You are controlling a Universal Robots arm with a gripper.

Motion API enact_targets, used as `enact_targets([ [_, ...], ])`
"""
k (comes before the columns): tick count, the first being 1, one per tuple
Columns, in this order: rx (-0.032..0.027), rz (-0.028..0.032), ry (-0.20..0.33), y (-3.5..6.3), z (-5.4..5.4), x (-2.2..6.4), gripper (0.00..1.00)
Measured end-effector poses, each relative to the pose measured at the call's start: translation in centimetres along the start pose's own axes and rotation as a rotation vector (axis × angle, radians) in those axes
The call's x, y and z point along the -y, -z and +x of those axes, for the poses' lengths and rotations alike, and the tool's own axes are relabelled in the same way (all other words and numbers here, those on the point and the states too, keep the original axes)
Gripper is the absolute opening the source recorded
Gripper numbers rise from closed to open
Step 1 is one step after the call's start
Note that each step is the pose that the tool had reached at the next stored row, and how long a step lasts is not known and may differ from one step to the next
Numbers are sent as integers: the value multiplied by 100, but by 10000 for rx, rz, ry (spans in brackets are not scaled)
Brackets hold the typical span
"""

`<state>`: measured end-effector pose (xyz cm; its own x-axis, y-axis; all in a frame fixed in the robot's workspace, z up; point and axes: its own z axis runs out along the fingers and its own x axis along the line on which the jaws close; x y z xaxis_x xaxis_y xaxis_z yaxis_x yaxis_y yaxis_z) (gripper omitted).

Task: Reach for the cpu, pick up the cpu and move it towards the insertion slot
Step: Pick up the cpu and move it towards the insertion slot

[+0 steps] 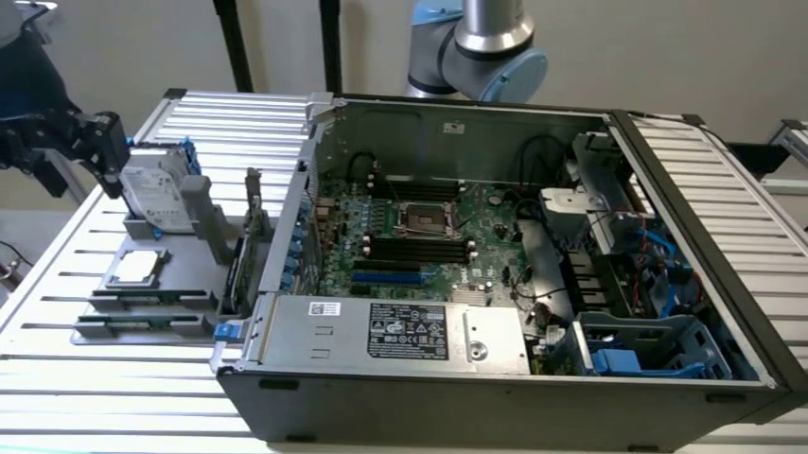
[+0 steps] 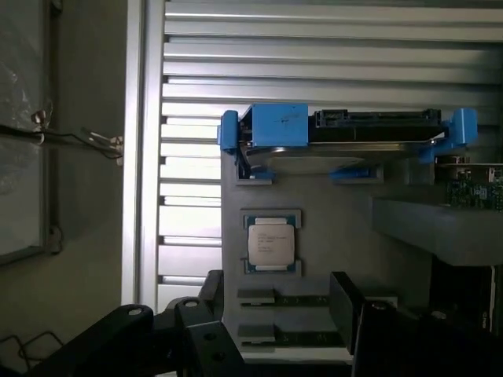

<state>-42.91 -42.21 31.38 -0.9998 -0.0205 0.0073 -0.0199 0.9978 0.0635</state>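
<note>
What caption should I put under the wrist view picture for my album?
The cpu sits untouched on a grey tray near the blue-framed hard drive.

Hard drive (image 1: 154, 194): upright in blue frame, on grey holder (image 1: 189, 272).
Computer case (image 1: 505, 402): open, lying on slatted table (image 1: 63, 397).
Power supply (image 1: 392, 331): inside case, near edge.

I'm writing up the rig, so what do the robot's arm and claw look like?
The arm is a silver-grey round tube with pale blue joint caps. The claw is black and blocky, with angular fingers showing round screw holes.
</note>
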Motion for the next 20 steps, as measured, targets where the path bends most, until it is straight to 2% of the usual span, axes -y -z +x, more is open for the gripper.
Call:
enact_targets([
  [20, -5, 1, 78, -363, -2, 23, 65],
])
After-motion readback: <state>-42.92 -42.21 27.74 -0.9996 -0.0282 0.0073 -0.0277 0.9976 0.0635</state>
